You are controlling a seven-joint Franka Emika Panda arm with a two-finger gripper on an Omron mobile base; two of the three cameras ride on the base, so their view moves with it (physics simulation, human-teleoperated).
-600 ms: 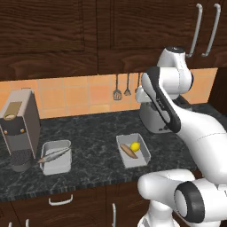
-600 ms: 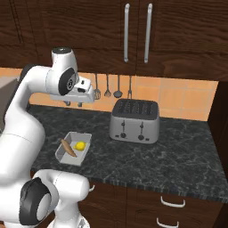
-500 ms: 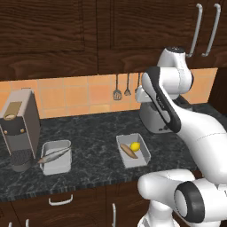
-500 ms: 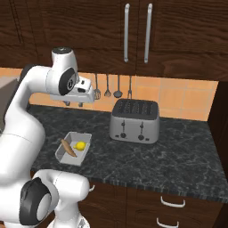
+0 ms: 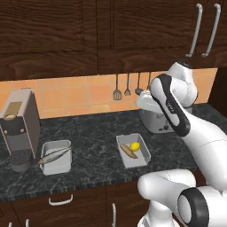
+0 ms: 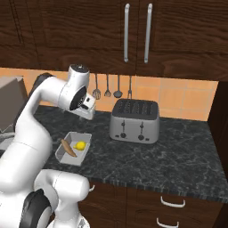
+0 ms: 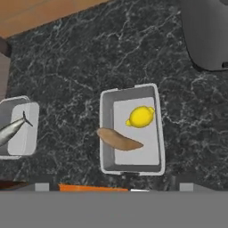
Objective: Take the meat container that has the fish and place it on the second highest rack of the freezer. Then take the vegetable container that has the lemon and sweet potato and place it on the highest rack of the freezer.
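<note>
The meat container (image 5: 57, 168) holds a silvery fish (image 5: 55, 154) and stands on the dark counter at the left, next to the coffee machine. The vegetable container (image 5: 142, 159) sits mid-counter with a yellow lemon (image 5: 135, 146) and a brown sweet potato (image 5: 128, 152) inside. My gripper (image 5: 147, 111) hangs high above the counter, over the vegetable container (image 7: 133, 168), open and holding nothing. From the hand, the lemon (image 7: 140, 117) and sweet potato (image 7: 119, 139) lie straight below, with the fish (image 7: 11, 129) at the left edge. The freezer and its racks are out of view.
A steel toaster (image 6: 133, 120) stands on the counter right of the vegetable container (image 6: 78, 160). A coffee machine (image 5: 20, 128) is at the far left. Utensils (image 6: 107, 91) hang on the orange backsplash. Dark wooden cabinets run above and below the counter.
</note>
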